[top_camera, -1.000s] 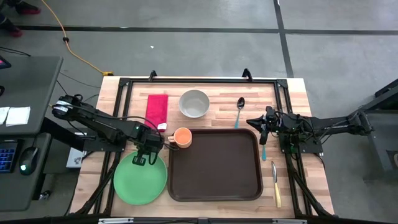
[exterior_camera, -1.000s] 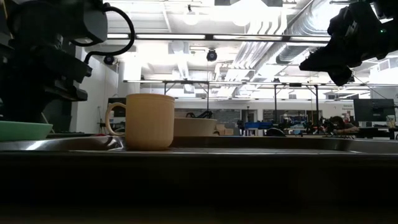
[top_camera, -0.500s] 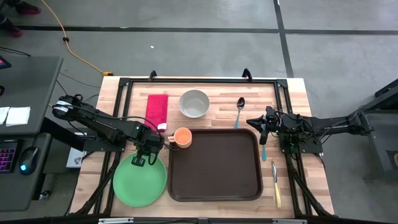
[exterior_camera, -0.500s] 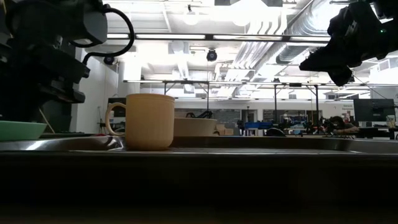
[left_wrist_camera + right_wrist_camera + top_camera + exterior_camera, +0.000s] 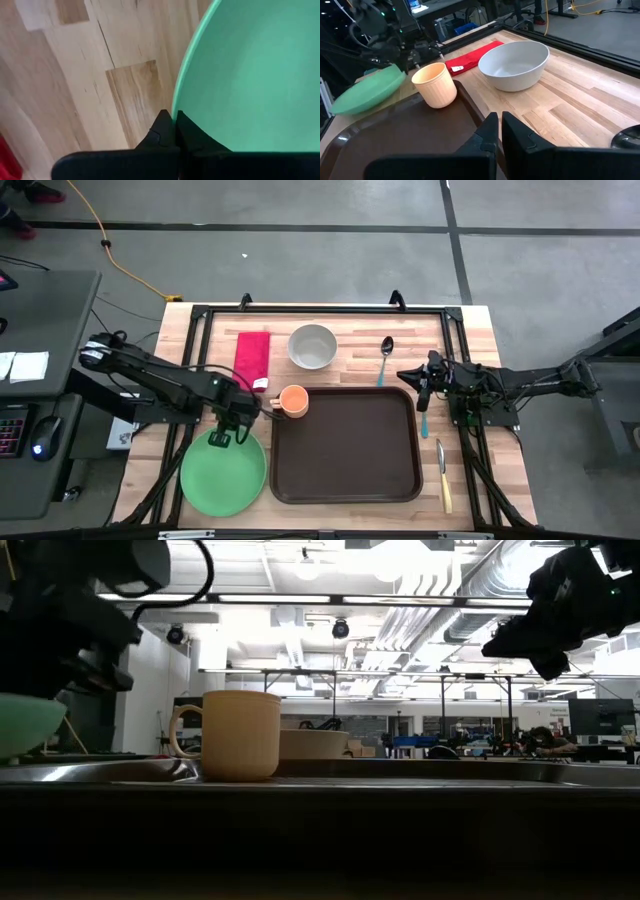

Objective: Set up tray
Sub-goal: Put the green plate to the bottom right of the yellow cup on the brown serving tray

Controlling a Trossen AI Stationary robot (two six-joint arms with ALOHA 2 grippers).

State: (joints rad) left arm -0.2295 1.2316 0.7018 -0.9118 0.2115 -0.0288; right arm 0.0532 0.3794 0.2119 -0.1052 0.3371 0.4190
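While the tray [image 5: 346,444] lies flat on the table [image 5: 470,330] between the plate [image 5: 222,473] and the knife [image 5: 442,476], the left gripper [image 5: 222,436] is clamped on the plate's rim (the edge nearest the cup [image 5: 291,401]) — the plate is tilted, lifted on that side. The right gripper [image 5: 424,387] hangs above the tray's far right corner, fingers pressed together and empty, over a teal-handled utensil [image 5: 424,423]. The cup stands in the tray's far left corner.
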